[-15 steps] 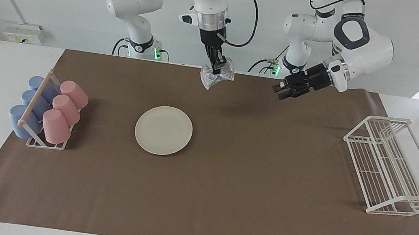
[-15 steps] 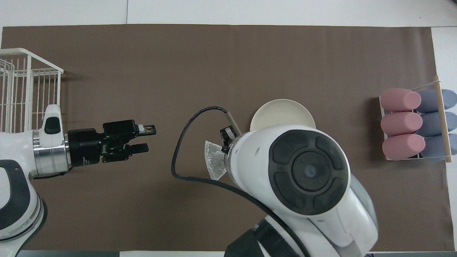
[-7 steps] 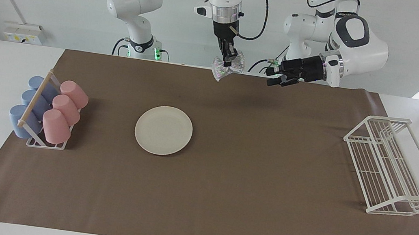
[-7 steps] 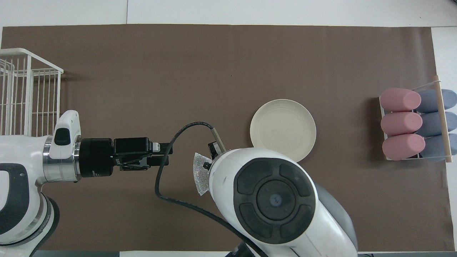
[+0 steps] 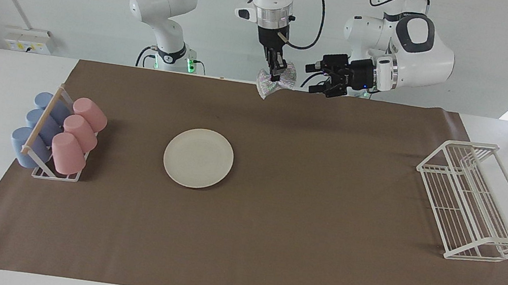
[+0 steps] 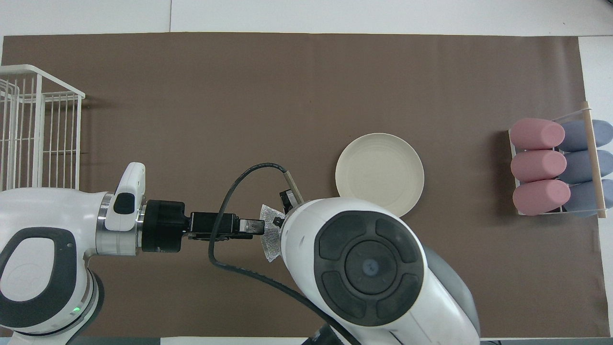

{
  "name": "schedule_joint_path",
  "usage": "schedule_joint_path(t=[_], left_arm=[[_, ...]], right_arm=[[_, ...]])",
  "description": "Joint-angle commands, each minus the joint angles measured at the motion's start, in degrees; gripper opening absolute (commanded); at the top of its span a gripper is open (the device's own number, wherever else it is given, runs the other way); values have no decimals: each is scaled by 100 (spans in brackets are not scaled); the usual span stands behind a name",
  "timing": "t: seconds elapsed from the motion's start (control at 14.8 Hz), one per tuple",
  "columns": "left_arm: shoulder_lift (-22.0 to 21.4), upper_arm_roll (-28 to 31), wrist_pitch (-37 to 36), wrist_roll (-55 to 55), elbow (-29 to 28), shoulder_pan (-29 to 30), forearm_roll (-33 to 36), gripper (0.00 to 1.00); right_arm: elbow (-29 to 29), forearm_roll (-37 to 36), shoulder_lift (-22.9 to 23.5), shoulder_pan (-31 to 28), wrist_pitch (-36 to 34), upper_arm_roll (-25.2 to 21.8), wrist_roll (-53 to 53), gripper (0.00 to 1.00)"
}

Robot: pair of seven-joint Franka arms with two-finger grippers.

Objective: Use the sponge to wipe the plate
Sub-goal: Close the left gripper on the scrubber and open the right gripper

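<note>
Silvery, foil-like mesh marks the sponge, which hangs pinched in the right gripper, up in the air over the brown mat, well in from its edge at the robots' end of the table; the right arm comes straight down to it, and the pad bulges out on both sides of the clenched fingers; in the overhead view only a corner of the sponge shows beside the arm's big white wrist. The left gripper lies level in the air just beside the sponge, pointing at it, fingers spread apart with one above the other; from above its tips reach the sponge's edge, though I cannot tell whether they touch it. The plate rests flat and bare on the mat, well apart from both grippers and toward the right arm's end of the table. A cup holder with pink and blue cups stands at the right arm's end; a white wire rack stands at the left arm's end.
</note>
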Motion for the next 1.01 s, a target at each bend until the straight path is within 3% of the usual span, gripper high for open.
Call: schedule_joint_path(t=[0.0, 0.13, 0.34, 0.4, 0.47, 0.61, 0.94], left_arm=[[-80, 55, 213, 120, -131, -110, -105, 95], [-63, 55, 423, 120, -122, -285, -122, 84], [-54, 46, 618, 111, -122, -365, -236, 82], [-54, 46, 653, 111, -122, -374, -263, 77], [-54, 55, 679, 111, -131, -461, -263, 62], [-62, 55, 662, 50, -140, -488, -263, 0], [-62, 63, 636, -240, -140, -471, -263, 0]], right_arm=[[13, -130, -9, -64, -14, 51, 94, 0], [14, -130, -9, -64, -14, 51, 94, 0], [14, -130, -9, -73, -14, 51, 77, 0], [14, -130, -9, -73, -14, 51, 68, 0], [14, -130, -9, -73, -14, 51, 68, 0], [14, -130, -9, -73, -14, 51, 59, 0], [14, -130, -9, -82, -14, 51, 59, 0]])
